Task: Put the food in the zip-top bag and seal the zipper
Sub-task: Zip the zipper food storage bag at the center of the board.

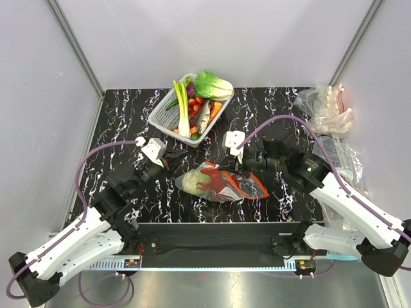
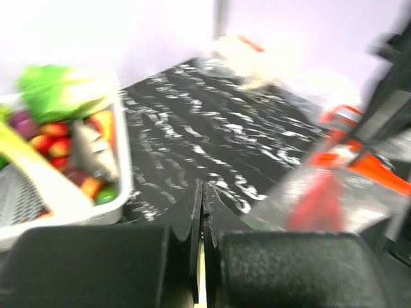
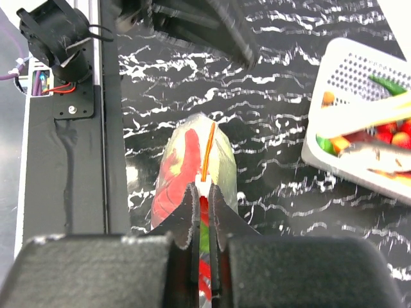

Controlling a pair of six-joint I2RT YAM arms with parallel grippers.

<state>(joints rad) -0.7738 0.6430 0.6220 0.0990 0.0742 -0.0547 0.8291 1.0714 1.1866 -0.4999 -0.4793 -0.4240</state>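
Note:
The zip-top bag (image 1: 221,181) lies at the table's middle with the red lobster (image 1: 225,183) and the pale cabbage (image 1: 192,181) inside. In the right wrist view the bag (image 3: 221,160) stands on edge, its orange zipper (image 3: 207,147) running away from my fingers. My right gripper (image 3: 201,189) is shut on the zipper's white slider (image 3: 201,184); from above it (image 1: 236,168) sits at the bag's far edge. My left gripper (image 2: 201,190) is shut with nothing in it, left of the blurred bag (image 2: 334,192). From above it (image 1: 174,157) hangs just beyond the bag's left end, apart from it.
A white basket (image 1: 160,119) of toy vegetables, with a leek (image 1: 182,106) and a leafy bok choy (image 1: 212,85), stands at the back centre. A crumpled clear plastic heap (image 1: 324,106) lies back right. A black rail (image 1: 218,232) runs along the near edge.

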